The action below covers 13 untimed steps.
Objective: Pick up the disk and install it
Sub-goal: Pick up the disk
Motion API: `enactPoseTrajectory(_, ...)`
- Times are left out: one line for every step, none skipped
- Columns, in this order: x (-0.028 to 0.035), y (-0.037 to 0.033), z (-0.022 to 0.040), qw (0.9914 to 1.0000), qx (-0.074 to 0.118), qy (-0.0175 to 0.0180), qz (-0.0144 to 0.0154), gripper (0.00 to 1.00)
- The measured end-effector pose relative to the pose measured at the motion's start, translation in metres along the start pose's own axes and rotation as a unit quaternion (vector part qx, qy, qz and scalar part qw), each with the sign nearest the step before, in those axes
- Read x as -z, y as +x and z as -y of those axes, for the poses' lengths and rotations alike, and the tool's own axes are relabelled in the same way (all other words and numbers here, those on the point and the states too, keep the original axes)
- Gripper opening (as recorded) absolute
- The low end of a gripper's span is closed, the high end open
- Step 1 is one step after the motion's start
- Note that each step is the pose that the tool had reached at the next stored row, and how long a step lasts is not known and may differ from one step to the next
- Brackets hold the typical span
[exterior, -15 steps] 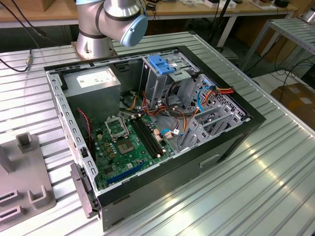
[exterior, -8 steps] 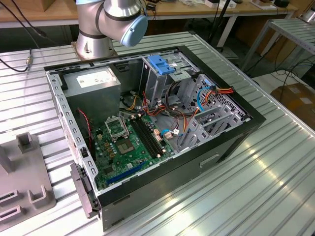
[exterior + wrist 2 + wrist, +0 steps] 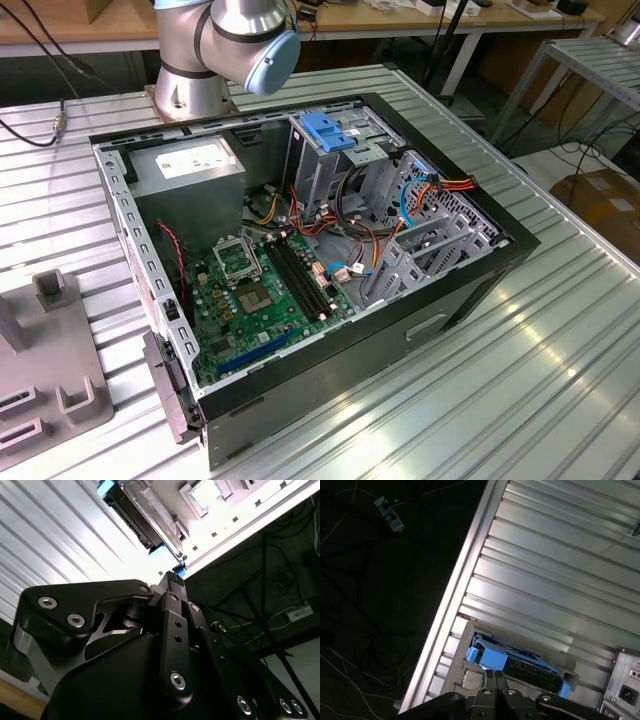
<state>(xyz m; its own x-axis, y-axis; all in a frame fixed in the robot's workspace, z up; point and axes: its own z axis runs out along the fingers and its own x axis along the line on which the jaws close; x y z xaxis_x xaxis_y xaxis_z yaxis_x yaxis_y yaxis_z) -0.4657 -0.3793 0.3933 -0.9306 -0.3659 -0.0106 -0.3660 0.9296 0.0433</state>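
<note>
Ribbed metal table (image 3: 560, 380), wooden bench (image 3: 400, 22) behind, dark floor (image 3: 380, 605) below.

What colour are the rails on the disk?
Bright blue on the disk, clearest in the first wrist view.

Table (image 3: 560, 380): ribbed glossy metal; disk (image 3: 517, 666): blue plastic rails; jaws: matt black.

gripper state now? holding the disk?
Gripper: closed, fingers pressed together with nothing between them. The disk lies just past the tips, not held.
</note>
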Motion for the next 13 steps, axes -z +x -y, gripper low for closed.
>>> enactPoseTrajectory(0.0000, 0.0000, 0.0000, 0.99993, 0.012, -0.0001, -0.0005, 0.10)
enactPoseTrajectory(0.0000, 0.0000, 0.0000, 0.99980, 0.020, -0.0002, -0.0008, 0.10)
enactPoseTrajectory(0.0000, 0.0000, 0.0000, 0.99957, 0.029, -0.0003, -0.0012, 0.10)
enactPoseTrajectory(0.0000, 0.0000, 0.0000, 0.99927, 0.038, -0.0004, -0.0017, 0.10)
enactPoseTrajectory(0.0000, 0.0000, 0.0000, 0.99888, 0.047, -0.0005, -0.0020, 0.10)
enactPoseTrajectory(0.0000, 0.0000, 0.0000, 0.99845, 0.056, -0.0006, -0.0024, 0.10)
enactPoseTrajectory(0.0000, 0.0000, 0.0000, 0.99797, 0.064, -0.0007, -0.0028, 0.10)
enactPoseTrajectory(0.0000, 0.0000, 0.0000, 0.99738, 0.072, -0.0008, -0.0031, 0.10)
enactPoseTrajectory(0.0000, 0.0000, 0.0000, 0.99660, 0.082, -0.0009, -0.0036, 0.10)
enactPoseTrajectory(0.0000, 0.0000, 0.0000, 0.99612, 0.088, -0.0009, -0.0038, 0.10)
enactPoseTrajectory(0.0000, 0.0000, 0.0000, 0.99538, 0.096, -0.0010, -0.0042, 0.10)
enactPoseTrajectory(0.0000, 0.0000, 0.0000, 0.99472, 0.103, -0.0011, -0.0044, 0.10)
enactPoseTrajectory(0.0000, 0.0000, 0.0000, 0.99334, 0.115, -0.0012, -0.0050, 0.10)
